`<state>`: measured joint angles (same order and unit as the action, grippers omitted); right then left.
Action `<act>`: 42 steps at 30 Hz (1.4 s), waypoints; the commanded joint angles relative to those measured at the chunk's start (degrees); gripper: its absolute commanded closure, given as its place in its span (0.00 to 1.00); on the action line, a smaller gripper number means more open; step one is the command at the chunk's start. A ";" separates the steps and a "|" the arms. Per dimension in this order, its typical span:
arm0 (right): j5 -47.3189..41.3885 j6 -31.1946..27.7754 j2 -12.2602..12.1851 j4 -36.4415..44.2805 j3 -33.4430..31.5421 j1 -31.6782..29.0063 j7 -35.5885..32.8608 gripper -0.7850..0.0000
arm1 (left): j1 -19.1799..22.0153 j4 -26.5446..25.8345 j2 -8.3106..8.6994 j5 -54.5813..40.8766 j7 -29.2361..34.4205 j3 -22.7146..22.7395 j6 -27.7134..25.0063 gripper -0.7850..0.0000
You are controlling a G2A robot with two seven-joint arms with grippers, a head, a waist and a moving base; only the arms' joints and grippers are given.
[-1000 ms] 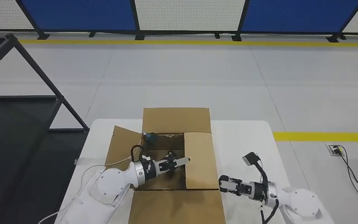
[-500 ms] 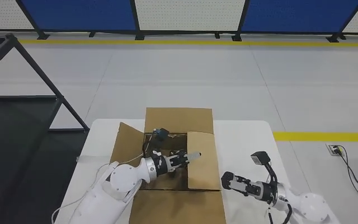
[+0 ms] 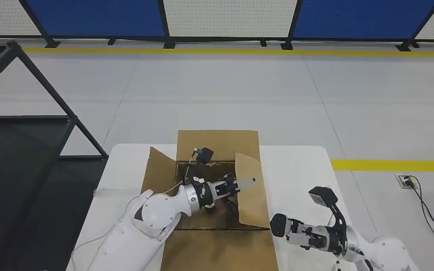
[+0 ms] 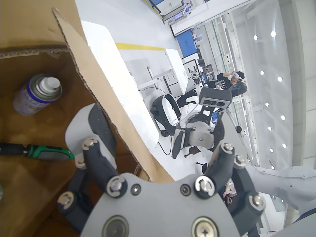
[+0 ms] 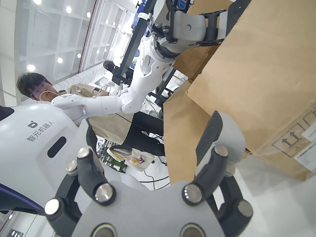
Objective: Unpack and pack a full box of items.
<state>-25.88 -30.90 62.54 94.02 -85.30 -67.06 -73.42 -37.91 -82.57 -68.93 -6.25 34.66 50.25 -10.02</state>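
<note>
Flap (image 3: pixel 249 193) change, top view: the right-hand flap of box (image 3: pixel 217 141) lay near flat over the opening a second ago. It now stands tilted up and outward, with left pincer (image 3: pixel 234 186) at its inner edge. Right pincer (image 3: pixel 278 225) is over surface (image 3: pixel 298 162), near the box's near right corner and apart from it. Its arm has drawn back a little toward the robot.

Left wrist view: left pincer is spread apart, gripping nothing. The flap edge runs between the fingers, with inner finger (image 4: pixel 98 124) against the cardboard. Can (image 4: pixel 37 94) and screwdriver (image 4: pixel 47 152) sit inside the box, now uncovered.

Right wrist view: right pincer is spread wide with nothing in it. The box wall is just ahead.

Judgement: the opening is nearly clear, and unpacking is not yet begun.
</note>
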 commanded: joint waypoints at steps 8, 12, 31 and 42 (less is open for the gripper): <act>1.61 -0.49 -1.14 6.31 0.66 -2.16 0.53 0.00 | 1.77 1.62 -2.59 -0.08 -5.78 -4.16 -3.15 0.00; 2.83 -2.11 -1.38 6.99 -0.71 -4.04 5.09 0.00 | 1.64 1.94 -3.57 0.77 -8.58 -5.26 -6.21 0.00; 0.38 -4.55 -2.09 11.19 -5.90 -8.92 9.09 0.00 | 2.04 1.55 -5.16 1.21 -8.38 -6.44 -6.54 0.00; 4.86 -3.14 -2.58 14.98 -7.13 -11.52 12.04 0.00 | 7.67 9.22 -9.33 -1.29 -6.31 -11.95 -6.33 0.00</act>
<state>-22.00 -34.43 59.99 108.93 -92.45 -78.47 -61.95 -30.70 -74.27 -77.88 -7.16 28.29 38.58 -16.06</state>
